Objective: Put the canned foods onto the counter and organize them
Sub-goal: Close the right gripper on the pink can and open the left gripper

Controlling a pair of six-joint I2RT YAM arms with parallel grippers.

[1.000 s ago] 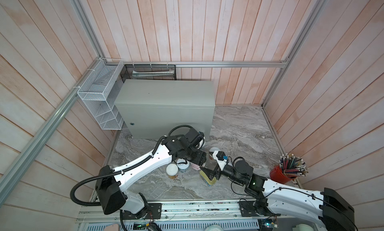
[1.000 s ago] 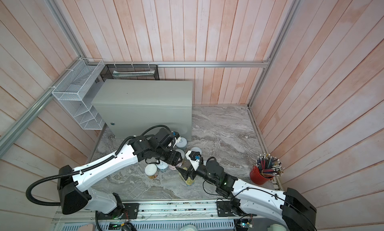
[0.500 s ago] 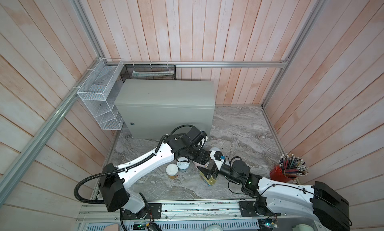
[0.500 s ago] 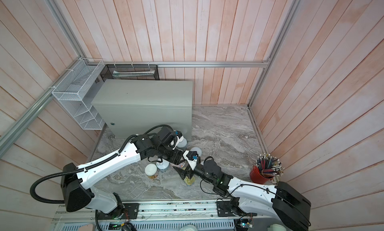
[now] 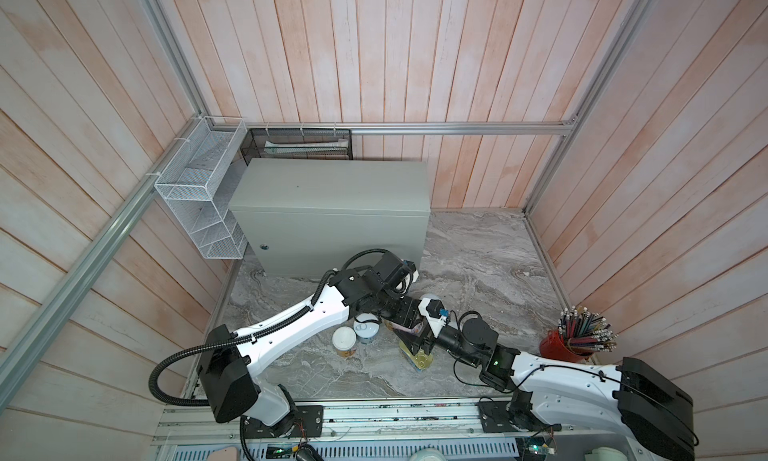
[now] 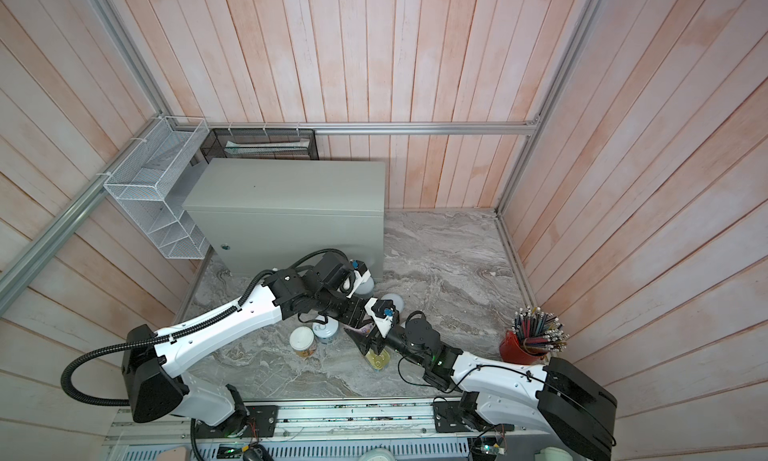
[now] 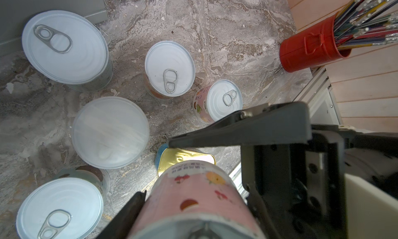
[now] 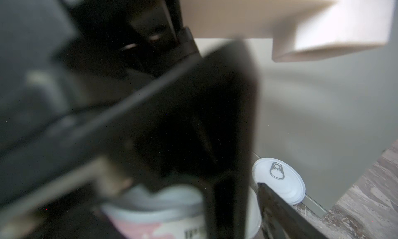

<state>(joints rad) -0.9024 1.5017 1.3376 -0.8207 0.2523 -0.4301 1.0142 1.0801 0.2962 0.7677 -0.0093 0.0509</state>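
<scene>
My left gripper (image 7: pixel 193 194) is shut on a pink can (image 7: pixel 193 197), held upright but tilted above the marble floor. In both top views the two grippers meet mid-floor. My right gripper (image 5: pixel 415 336) stands open with its fingers (image 7: pixel 237 130) on either side of the pink can (image 8: pixel 155 216). A gold-topped blue tin (image 5: pixel 419 357) lies under them. Other cans stand around: an orange-labelled one (image 5: pixel 344 339), a blue one (image 5: pixel 365 328), a plain-lidded one (image 7: pixel 109 132) and one (image 8: pixel 282 179) against the counter (image 5: pixel 332 189). The counter's flat top carries nothing.
A red cup of pencils (image 5: pixel 557 346) stands at the right wall. A white wire basket (image 5: pixel 199 197) hangs left of the counter, and a black mesh rack (image 5: pixel 299 145) sits behind it. Wooden walls close in both sides.
My right arm has reached slightly further left, and its open fingers straddle the pink can. The left gripper has shifted a little to the right with the can.
</scene>
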